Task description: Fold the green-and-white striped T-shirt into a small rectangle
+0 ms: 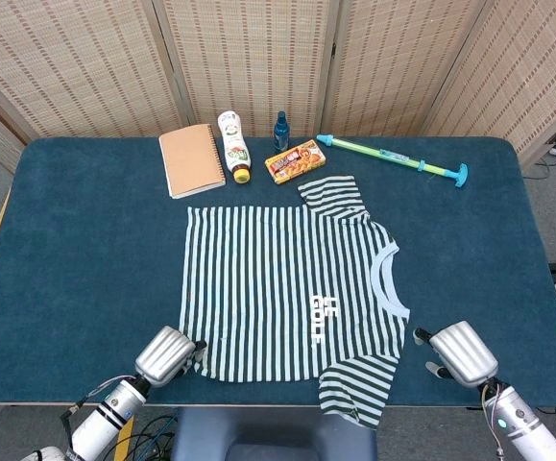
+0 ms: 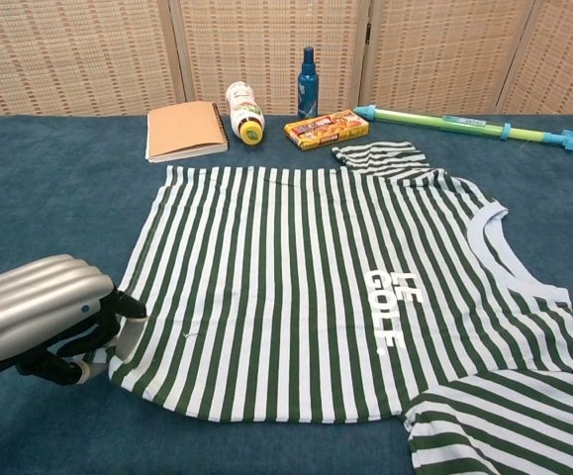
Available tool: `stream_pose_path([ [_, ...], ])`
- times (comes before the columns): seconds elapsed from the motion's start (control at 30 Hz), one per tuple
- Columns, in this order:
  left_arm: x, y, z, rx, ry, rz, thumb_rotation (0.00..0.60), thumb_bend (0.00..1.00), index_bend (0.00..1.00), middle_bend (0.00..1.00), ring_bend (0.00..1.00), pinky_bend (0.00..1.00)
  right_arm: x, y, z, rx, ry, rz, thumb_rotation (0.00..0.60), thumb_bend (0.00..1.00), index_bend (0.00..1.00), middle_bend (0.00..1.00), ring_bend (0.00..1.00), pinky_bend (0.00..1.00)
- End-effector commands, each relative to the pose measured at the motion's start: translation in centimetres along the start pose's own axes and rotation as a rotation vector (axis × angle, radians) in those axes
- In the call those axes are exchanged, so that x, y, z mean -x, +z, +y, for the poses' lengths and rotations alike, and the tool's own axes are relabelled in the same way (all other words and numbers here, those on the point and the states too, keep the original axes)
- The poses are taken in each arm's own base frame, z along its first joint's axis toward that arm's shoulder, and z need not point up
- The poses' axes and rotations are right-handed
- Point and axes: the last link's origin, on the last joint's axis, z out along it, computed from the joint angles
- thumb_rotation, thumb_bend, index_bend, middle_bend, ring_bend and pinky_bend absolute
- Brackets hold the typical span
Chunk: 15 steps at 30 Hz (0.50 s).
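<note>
The green-and-white striped T-shirt (image 1: 287,288) lies spread flat on the blue table, collar to the right and hem to the left. In the chest view the T-shirt (image 2: 306,287) fills the middle. My left hand (image 1: 165,355) sits at the near-left hem corner. The chest view shows this left hand (image 2: 39,319) with curled fingers pinching that corner. My right hand (image 1: 462,351) hovers low just right of the near sleeve (image 1: 359,384), its fingers bent down and holding nothing; it stands a little apart from the cloth. The chest view does not show it.
Along the far side lie a tan notebook (image 1: 192,159), a white bottle on its side (image 1: 232,145), a small blue bottle (image 1: 280,132), an orange snack box (image 1: 295,160) and a green-blue pump toy (image 1: 393,157). Both hands are close to the table's near edge.
</note>
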Motion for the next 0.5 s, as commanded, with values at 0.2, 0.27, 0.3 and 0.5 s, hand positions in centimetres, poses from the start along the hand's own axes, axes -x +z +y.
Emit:
stream_pose_path([
  [0.2,0.1,0.0,-0.2,-0.013,-0.008,-0.004,0.600,0.50,0.65,0.92,0.89,1.00,1.5,1.7,-0.9,-0.049,-0.001,-0.049,0.600,0.15,0.48,0.94,1.00,1.00],
  [0.27,0.2,0.0,-0.2,-0.016,-0.009,-0.004,0.600,0.50,0.65,0.92,0.89,1.00,1.8,2.1,-1.1,-0.057,-0.003,-0.059,0.600,0.15,0.48,0.94,1.00,1.00],
  [0.3,0.2,0.0,-0.3,-0.018,-0.010,-0.004,0.600,0.50,0.65,0.92,0.89,1.00,1.9,2.4,-1.2,-0.063,-0.004,-0.063,0.600,0.15,0.48,0.94,1.00,1.00],
  [0.5,0.2,-0.1,-0.4,-0.027,-0.014,-0.006,0.600,0.50,0.65,0.92,0.89,1.00,2.5,3.6,-1.7,-0.074,0.000,-0.079,0.600,0.17,0.48,0.94,1.00,1.00],
])
